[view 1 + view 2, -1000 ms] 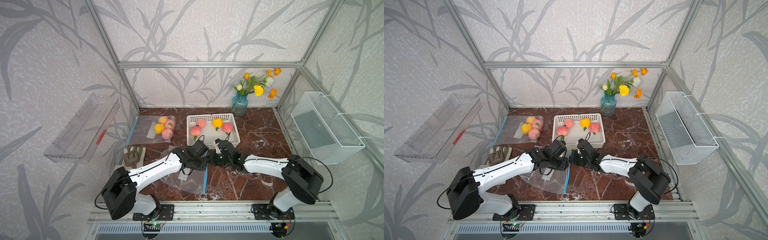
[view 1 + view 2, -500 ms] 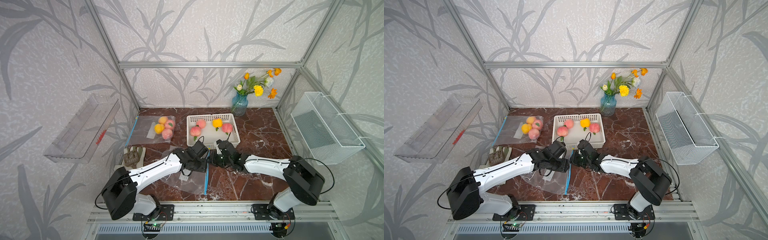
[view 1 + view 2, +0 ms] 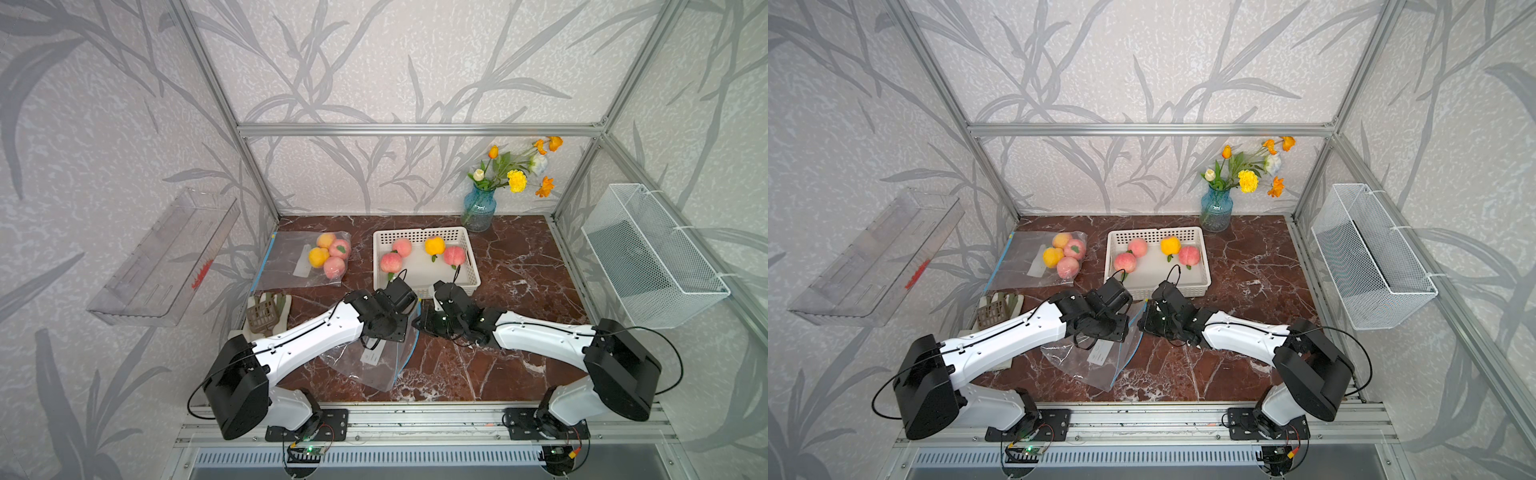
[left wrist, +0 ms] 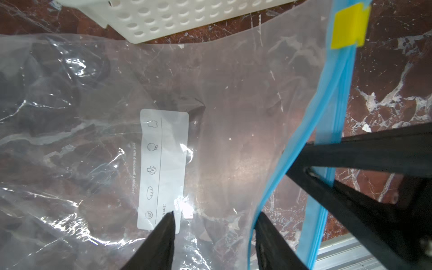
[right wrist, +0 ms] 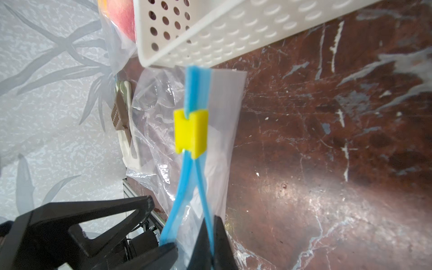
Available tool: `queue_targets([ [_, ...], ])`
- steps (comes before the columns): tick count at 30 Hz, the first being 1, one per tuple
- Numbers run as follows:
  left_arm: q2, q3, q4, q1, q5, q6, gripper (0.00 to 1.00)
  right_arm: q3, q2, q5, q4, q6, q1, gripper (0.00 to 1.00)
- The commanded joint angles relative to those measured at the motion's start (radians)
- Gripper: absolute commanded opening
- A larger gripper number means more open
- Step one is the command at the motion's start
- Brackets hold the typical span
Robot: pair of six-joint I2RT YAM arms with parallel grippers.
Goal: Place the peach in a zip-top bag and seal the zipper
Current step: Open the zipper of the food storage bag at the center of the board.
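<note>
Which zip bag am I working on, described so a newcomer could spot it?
Find the white perforated basket on the marble table. The clear bag lies just in front of it, toward the robot, with the right gripper shut on its blue zipper strip. Unlike the second bag left of the basket, which holds four fruits, this one is empty.

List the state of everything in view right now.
front bag, empty, unsealed
zipper, open, its two tracks parted
yellow slider, parked near one end of the tracks
left gripper, open above the bag film
right gripper, shut on one zipper track
back bag, lying flat, four fruits inside
basket, four peaches inside
vase, upright
</note>
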State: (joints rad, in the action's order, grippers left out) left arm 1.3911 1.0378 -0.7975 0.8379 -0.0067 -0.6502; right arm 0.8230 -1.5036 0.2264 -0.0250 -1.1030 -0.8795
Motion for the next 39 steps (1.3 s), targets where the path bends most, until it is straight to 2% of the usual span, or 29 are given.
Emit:
queue_targets([
  [1, -0.028, -0.018, 0.021, 0.004, 0.013, 0.000, 0.55, 0.034, 0.026, -0.032, 0.026, -0.022, -0.033, 0.05],
  [4, -0.019, -0.029, 0.029, 0.004, 0.011, 0.000, 0.55, 0.033, 0.020, -0.038, 0.005, -0.040, -0.051, 0.05],
  [7, -0.021, -0.037, 0.020, 0.005, -0.009, 0.000, 0.49, 0.021, 0.021, -0.041, 0.002, -0.052, -0.053, 0.05],
  [11, -0.054, -0.057, 0.022, 0.003, -0.035, 0.000, 0.35, -0.001, 0.040, -0.061, 0.006, -0.054, -0.053, 0.06],
  [14, -0.082, -0.074, 0.043, 0.003, -0.023, 0.002, 0.23, -0.003, 0.045, -0.068, 0.025, -0.045, -0.053, 0.06],
  [16, -0.100, -0.081, 0.058, 0.003, -0.021, 0.009, 0.10, -0.004, 0.045, -0.074, 0.032, -0.039, -0.053, 0.06],
  [19, -0.123, -0.094, 0.100, 0.003, 0.011, 0.029, 0.00, 0.000, 0.041, -0.081, 0.045, -0.019, -0.053, 0.06],
  [27, -0.208, -0.073, 0.039, 0.003, -0.105, 0.019, 0.00, 0.059, -0.002, -0.133, 0.166, 0.135, -0.052, 0.28],
  [36, -0.326, -0.007, -0.111, 0.002, -0.306, -0.038, 0.00, 0.164, -0.020, -0.184, 0.276, 0.242, -0.053, 0.32],
  [39, -0.346, 0.035, -0.166, 0.001, -0.355, -0.033, 0.00, 0.231, -0.031, -0.138, 0.275, 0.314, -0.053, 0.40],
])
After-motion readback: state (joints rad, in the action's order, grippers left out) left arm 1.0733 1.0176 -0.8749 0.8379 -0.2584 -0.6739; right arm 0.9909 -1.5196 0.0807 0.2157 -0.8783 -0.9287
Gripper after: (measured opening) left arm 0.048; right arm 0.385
